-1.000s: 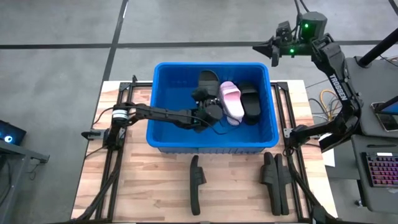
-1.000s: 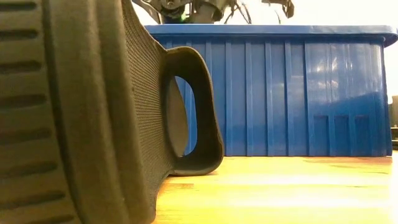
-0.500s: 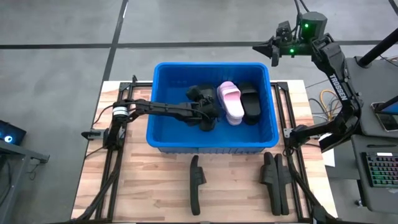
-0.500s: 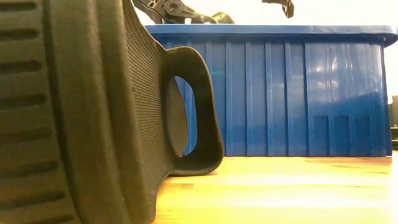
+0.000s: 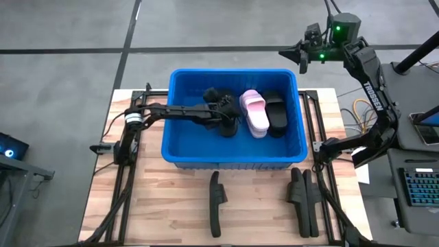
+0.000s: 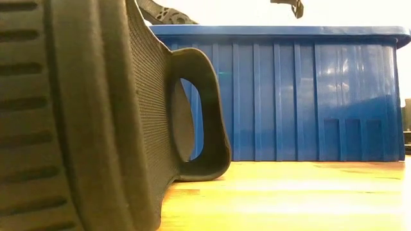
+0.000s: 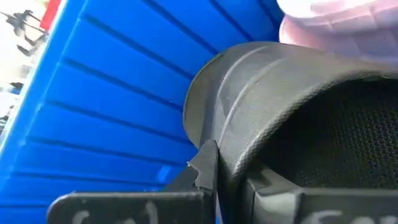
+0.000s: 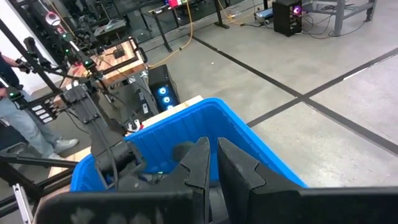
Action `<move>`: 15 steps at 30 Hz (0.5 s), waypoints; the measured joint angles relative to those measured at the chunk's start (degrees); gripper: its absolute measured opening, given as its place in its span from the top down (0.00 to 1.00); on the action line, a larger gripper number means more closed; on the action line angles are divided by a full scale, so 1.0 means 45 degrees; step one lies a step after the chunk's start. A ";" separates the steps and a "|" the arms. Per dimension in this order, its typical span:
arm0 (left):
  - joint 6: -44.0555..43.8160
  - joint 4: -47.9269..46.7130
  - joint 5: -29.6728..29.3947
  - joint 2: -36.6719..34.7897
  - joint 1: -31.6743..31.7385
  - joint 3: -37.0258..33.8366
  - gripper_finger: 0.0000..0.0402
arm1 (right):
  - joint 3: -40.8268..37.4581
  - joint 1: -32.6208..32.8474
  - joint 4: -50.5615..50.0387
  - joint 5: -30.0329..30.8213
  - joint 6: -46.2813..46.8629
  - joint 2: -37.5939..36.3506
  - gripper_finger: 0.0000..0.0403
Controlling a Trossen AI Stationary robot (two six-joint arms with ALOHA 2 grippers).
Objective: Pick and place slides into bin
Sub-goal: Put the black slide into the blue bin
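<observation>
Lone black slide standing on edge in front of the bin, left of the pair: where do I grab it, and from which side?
Take the black slide from straight above, jaws across its thin sole mid-length. It stands on its side edge on the table, so the narrow profile faces up and suits a top pinch. The strap arches out sideways; clear it, or grip there instead. The bin is just behind.
</observation>
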 joint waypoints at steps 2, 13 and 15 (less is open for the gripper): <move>0.0004 0.0091 0.0135 -0.0008 0.0081 0.0002 1.00 | 0.0000 0.0000 0.0000 0.0000 -0.0007 0.0000 0.94; -0.0003 0.1149 0.1069 -0.0010 0.0308 -0.0114 1.00 | 0.0000 0.0000 0.0000 0.0000 -0.0106 0.0000 0.94; -0.0116 0.1307 0.1076 0.0080 0.0333 -0.0133 0.97 | 0.0000 0.0000 0.0000 0.0000 -0.0116 0.0000 0.94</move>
